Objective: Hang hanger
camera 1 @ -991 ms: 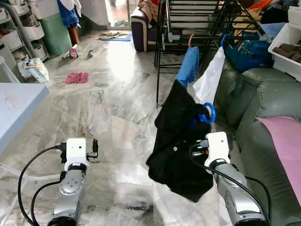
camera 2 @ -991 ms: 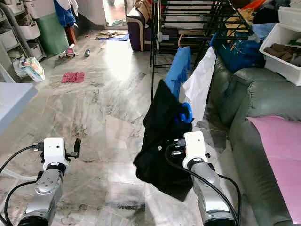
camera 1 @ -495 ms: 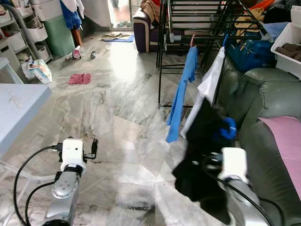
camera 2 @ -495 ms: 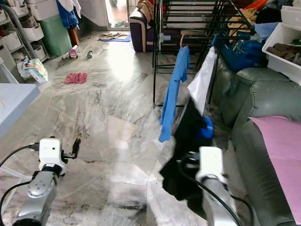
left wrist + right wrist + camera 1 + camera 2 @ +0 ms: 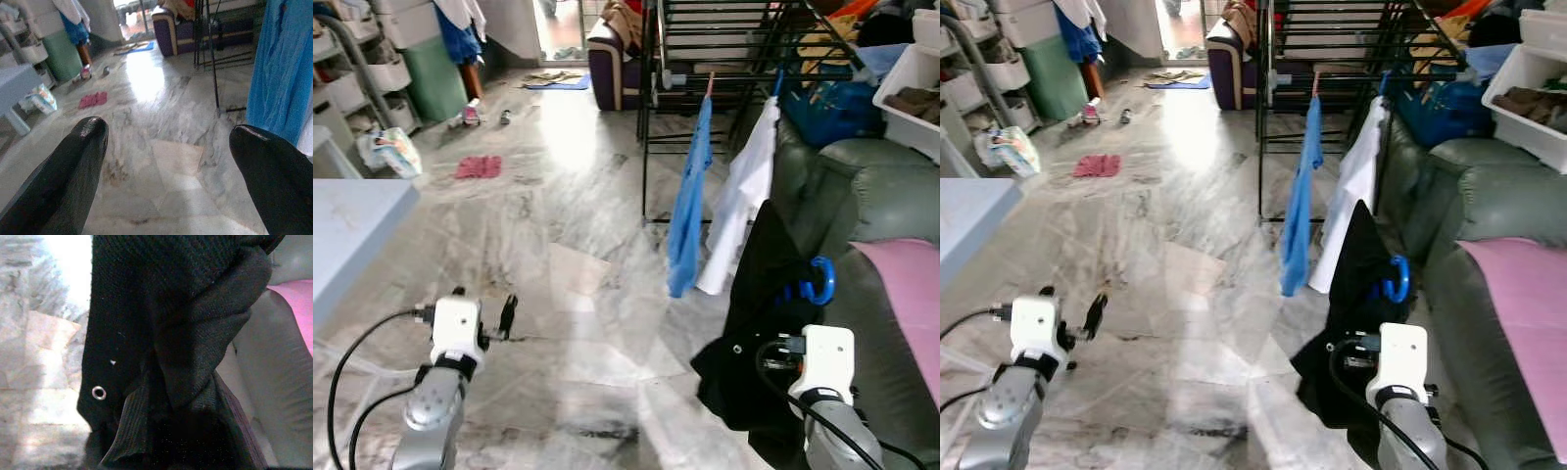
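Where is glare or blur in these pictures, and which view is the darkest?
Left eye view: strong glare on the marble floor near the doorway. Left wrist view: the left gripper fingers look soft and near. Right wrist view: darkest, the black garment close before the lens.

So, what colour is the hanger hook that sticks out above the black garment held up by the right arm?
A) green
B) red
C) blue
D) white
C: the hanger hook curving out beside the top of the black garment is bright blue.

no readable text, labels, numbers
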Robot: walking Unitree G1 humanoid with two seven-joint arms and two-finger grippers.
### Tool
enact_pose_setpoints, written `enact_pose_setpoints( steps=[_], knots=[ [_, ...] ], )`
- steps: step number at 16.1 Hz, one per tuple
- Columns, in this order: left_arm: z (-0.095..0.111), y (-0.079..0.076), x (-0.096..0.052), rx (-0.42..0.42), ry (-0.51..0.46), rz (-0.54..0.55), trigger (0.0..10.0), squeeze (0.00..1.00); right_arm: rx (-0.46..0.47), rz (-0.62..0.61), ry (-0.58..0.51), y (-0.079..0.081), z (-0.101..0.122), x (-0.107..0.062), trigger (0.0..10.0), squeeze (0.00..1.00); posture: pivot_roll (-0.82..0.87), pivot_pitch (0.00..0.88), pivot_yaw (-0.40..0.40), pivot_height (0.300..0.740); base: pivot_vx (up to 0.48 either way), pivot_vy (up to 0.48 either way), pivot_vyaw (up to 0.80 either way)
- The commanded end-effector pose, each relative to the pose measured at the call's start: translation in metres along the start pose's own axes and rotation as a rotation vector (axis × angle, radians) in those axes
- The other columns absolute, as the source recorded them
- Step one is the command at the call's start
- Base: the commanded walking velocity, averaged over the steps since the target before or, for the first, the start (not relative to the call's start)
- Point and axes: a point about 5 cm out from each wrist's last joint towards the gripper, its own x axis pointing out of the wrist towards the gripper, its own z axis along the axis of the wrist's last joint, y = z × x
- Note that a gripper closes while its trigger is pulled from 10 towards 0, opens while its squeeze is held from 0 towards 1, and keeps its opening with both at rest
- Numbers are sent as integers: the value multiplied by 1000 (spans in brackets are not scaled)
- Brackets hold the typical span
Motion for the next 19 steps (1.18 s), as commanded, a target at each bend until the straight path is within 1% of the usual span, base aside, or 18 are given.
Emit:
enact_pose_setpoints(
  steps=[1,2,3,5,6,8,10,12,14,15,16,17,18,19],
  knots=[
    [10,0,7,-5,-31,-22,10000,0,8,-6,-54,-2,12,-3,10000,0,-49,0,60,740,0,0,0],
    [12,-6,11,19,-35,-45,10000,0,9,-1,-63,-3,15,-4,10000,0,-65,0,68,740,0,0,0],
    [13,-8,11,26,-38,-55,10000,0,8,0,-73,-4,18,-4,10000,0,-70,0,66,740,0,0,0],
    [12,-2,4,23,-40,-69,10000,0,8,10,-89,-4,22,-8,10000,0,-77,0,62,740,0,0,0],
    [8,3,-3,22,-32,-81,10000,0,5,21,-101,-3,23,-13,10000,0,-77,0,57,740,0,0,0],
    [5,7,-7,28,-20,-66,10000,0,14,30,-108,-3,21,-16,10000,0,-70,0,51,740,0,0,0],
    [8,10,-6,38,-37,-24,10000,0,16,27,-114,-5,22,-15,10000,0,-66,0,50,740,0,0,0],
    [26,9,6,33,-117,16,10000,0,37,43,-115,-2,26,-12,10000,0,-66,0,44,740,0,0,0],
    [38,7,14,21,-166,30,10000,0,29,52,-118,0,28,-11,10000,0,-70,0,38,740,0,0,0],
    [40,6,16,20,-178,31,10000,0,26,52,-122,0,29,-10,10000,0,-70,0,37,740,0,0,0],
    [46,6,20,6,-192,72,10000,0,27,8,-200,-5,43,-9,10000,0,-72,0,37,740,0,0,0],
    [55,3,23,-15,-224,81,10000,0,29,-18,-261,-9,55,-8,10000,0,-72,0,37,740,0,0,0],
    [66,-2,27,-35,-263,86,10000,0,31,-31,-292,-12,63,-7,10000,0,-70,0,37,740,0,0,0],
    [89,-11,36,-83,-344,80,10000,0,31,-38,-312,-13,68,-3,10000,0,-69,0,38,740,0,0,0]
  ],
)
